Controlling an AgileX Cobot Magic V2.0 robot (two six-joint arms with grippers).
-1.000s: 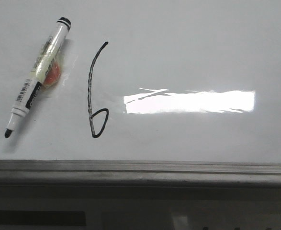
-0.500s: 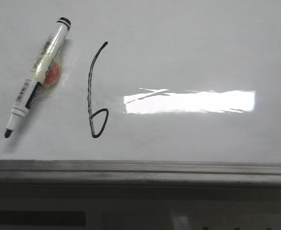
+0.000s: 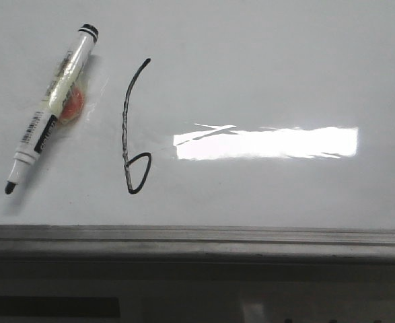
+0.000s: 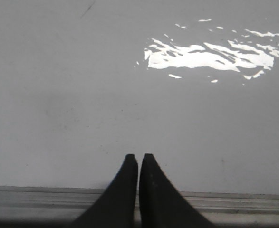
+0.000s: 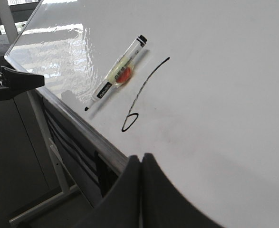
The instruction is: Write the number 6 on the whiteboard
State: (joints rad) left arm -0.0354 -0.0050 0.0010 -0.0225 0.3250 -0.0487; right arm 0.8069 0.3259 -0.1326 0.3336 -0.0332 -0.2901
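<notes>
The number 6 is a thin black marker line on the whiteboard, a long curved stem ending in a small loop; it also shows in the right wrist view. A white marker with an uncapped black tip lies on the board left of it, over an orange blob; it shows in the right wrist view too. My left gripper is shut and empty over the board's near rim. My right gripper is shut and empty at the board's edge. No gripper shows in the front view.
The board's grey metal rim runs along the near edge. A bright rectangular light glare lies right of the 6. The right wrist view shows the board's stand legs and the other arm's black finger at the side.
</notes>
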